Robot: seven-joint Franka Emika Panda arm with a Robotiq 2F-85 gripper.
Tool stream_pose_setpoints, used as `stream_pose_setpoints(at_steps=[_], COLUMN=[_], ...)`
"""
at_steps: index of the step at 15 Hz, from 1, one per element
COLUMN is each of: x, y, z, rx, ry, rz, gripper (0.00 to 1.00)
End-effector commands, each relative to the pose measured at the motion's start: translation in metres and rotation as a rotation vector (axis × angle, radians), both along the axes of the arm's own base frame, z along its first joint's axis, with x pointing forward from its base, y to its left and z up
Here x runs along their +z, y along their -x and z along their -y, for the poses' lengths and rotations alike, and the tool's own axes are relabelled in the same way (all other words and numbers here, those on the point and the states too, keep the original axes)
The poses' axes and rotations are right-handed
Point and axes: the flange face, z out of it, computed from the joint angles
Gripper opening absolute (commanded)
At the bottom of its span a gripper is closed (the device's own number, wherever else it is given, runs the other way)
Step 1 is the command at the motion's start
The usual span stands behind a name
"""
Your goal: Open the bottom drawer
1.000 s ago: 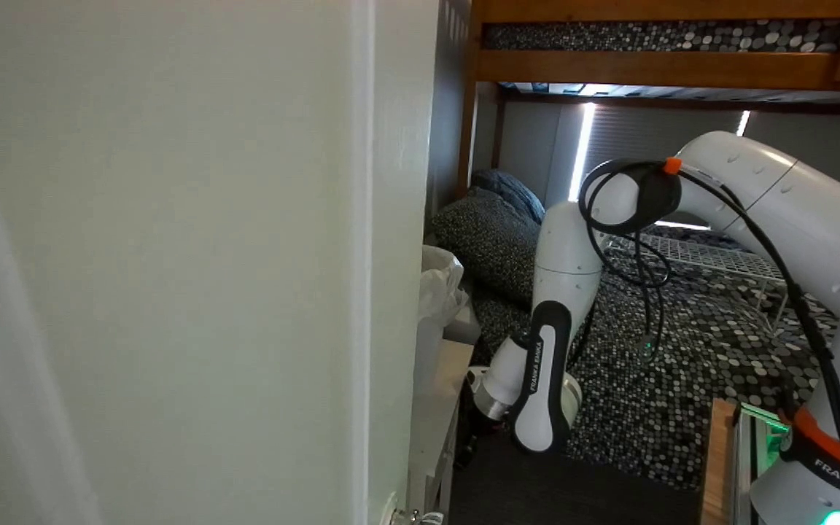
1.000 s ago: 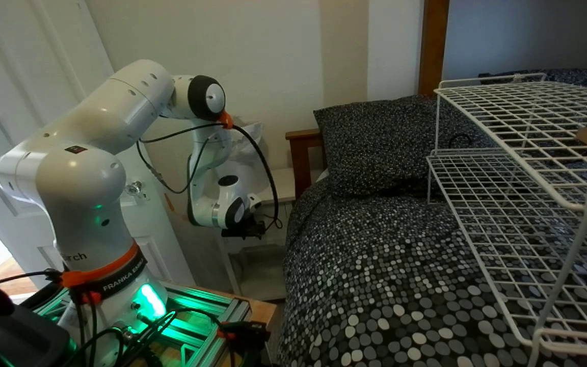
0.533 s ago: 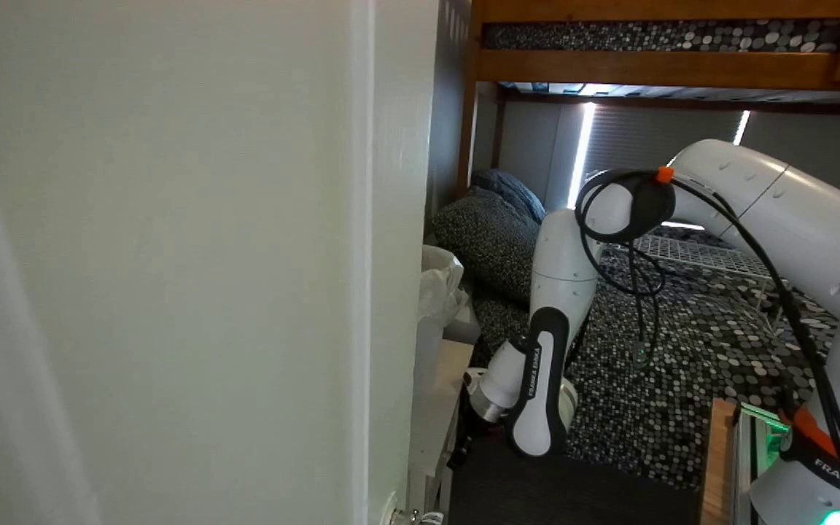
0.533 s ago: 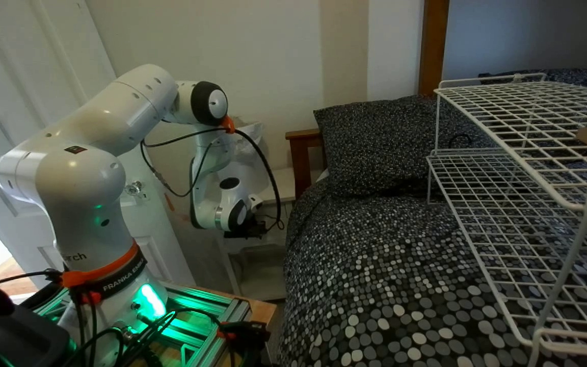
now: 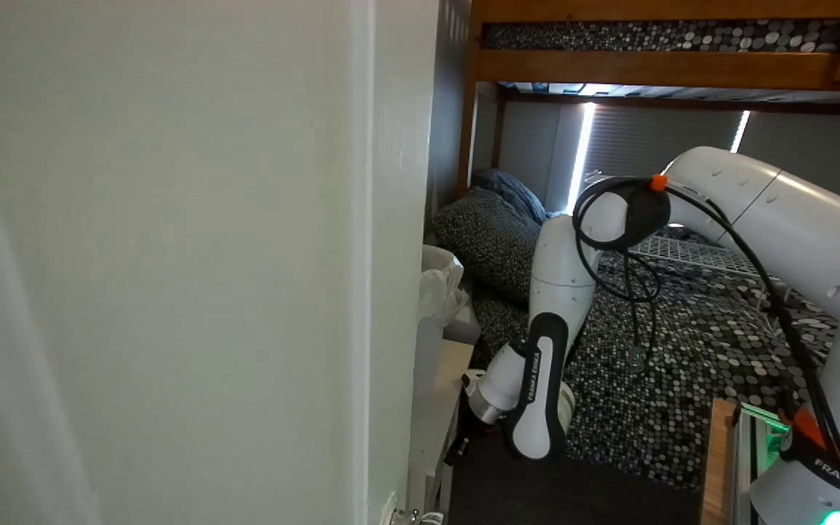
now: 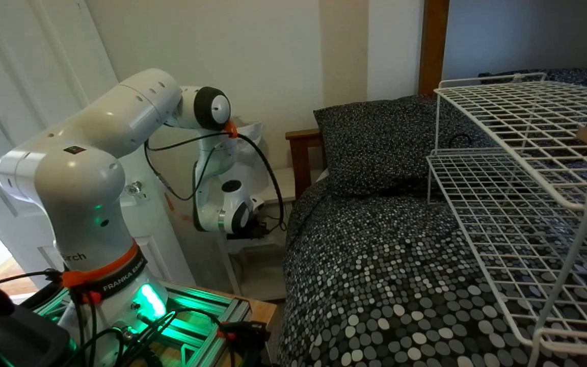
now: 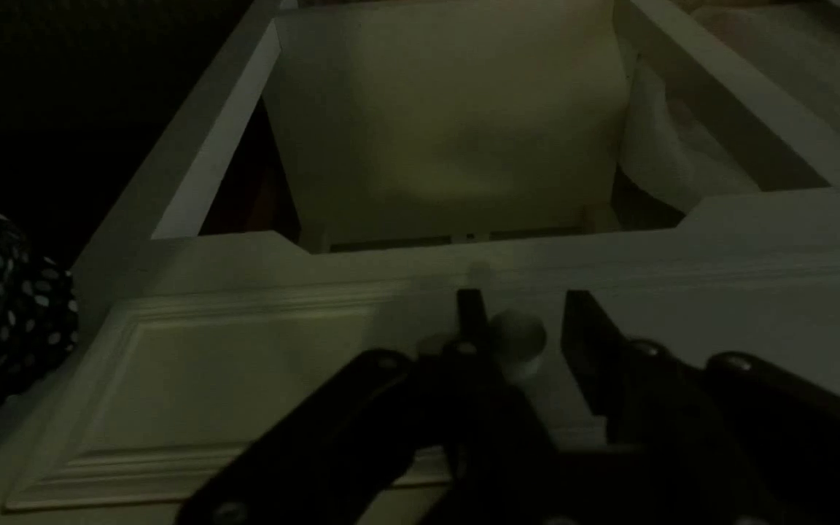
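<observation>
One bedroom: a bunk bed [image 5: 653, 67] with dark dotted bedding [image 6: 354, 285], a white door [image 6: 33, 81], and your arm [image 6: 89, 135] between them in an exterior view.
White cabinet [image 5: 438, 408]: by the wall, beside the bed and near a pillow [image 6: 375, 148], a white plastic bag [image 5: 440, 284] above its pale top.
Bottom drawer [image 7: 245, 372]: bordering the cabinet's hollow compartment [image 7: 456, 138]; in the dim wrist view you see its panelled front facing your gripper [image 7: 525, 310], long axis crosswise, rising slightly to the right.
Fingers [image 7: 472, 321]: closing, one on each side of the knob [image 7: 523, 337].
Knob: pale, rounded; whether you touch it, you cannot tell.
</observation>
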Motion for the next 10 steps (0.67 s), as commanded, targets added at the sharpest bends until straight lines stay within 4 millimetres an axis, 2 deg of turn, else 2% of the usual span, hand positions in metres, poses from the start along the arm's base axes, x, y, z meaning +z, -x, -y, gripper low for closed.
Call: stream_pose_setpoints(at_steps=[1,2,3,6,10], x=[-0.010,-0.010,-0.009,-0.008,-0.004], y=[0.000,0.000,0.000,0.004,0.023], z=[0.001,0.001,0.001,0.001,0.006], rx=[0.016,0.016,0.019,0.010,-0.005], ry=[-0.018,-0.018,-0.019,-0.013,0.037], rz=[0.023,0.026,0.025,-0.012,-0.138], gripper=[0.03,0.01,0.06,0.06,0.06])
